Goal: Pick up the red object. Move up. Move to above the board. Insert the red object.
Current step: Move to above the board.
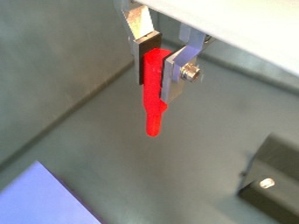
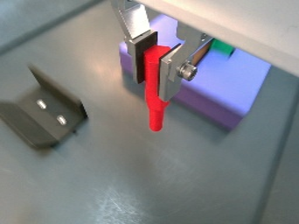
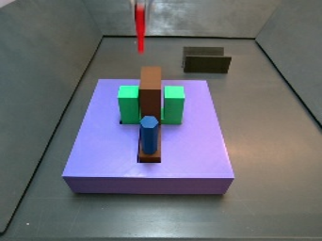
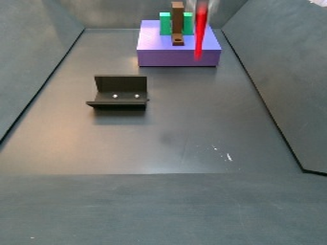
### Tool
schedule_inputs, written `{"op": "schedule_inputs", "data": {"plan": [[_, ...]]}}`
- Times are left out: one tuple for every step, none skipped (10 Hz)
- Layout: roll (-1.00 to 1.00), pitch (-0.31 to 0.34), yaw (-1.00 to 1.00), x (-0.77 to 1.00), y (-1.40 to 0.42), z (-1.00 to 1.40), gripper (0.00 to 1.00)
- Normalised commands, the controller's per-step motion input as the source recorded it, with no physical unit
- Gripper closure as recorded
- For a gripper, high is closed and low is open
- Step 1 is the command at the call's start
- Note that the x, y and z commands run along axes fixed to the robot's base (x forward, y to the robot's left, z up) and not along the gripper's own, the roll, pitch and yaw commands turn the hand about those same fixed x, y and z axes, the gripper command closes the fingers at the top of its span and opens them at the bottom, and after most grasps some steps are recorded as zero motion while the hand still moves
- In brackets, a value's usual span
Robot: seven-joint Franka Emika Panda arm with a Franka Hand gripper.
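My gripper (image 1: 162, 72) is shut on the red object (image 1: 153, 107), a thin bright red peg that hangs upright from the jaws, its narrow tip pointing down. Both wrist views show it; in a wrist view the gripper (image 2: 160, 72) holds the peg (image 2: 156, 101) over grey floor just beside the purple board (image 2: 228, 98). In a side view the peg (image 3: 139, 30) hangs high beyond the board (image 3: 113, 151); the gripper itself is cut off there. In a side view the peg (image 4: 200, 36) is near the board's (image 4: 156, 55) right side.
On the board stand two green blocks (image 3: 130, 104), a brown bar (image 3: 151, 87) and a blue hexagonal peg (image 3: 149, 135). The dark fixture (image 3: 206, 60) stands on the floor away from the board, also seen in a side view (image 4: 119, 93). Grey walls ring the floor.
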Motion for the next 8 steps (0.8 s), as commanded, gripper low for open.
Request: {"op": "schedule_inputs", "data": {"plan": [[0.00, 0.019, 0.00, -0.05, -0.01, 1.40, 1.00], [-0.01, 0.030, 0.00, 0.03, -0.01, 1.40, 1.00], [-0.02, 0.066, 0.00, 0.05, -0.01, 0.95, 1.00], [-0.02, 0.085, 0.00, 0.04, -0.01, 0.44, 1.00], [-0.02, 0.055, 0.00, 0.04, 0.00, 0.20, 1.00], [0.06, 0.091, 0.41, 0.30, -1.40, 0.27, 1.00], [0.11, 0.095, 0.37, 0.29, -1.40, 0.24, 1.00], [0.12, 0.130, 0.26, 0.32, -1.40, 0.24, 1.00]]}}
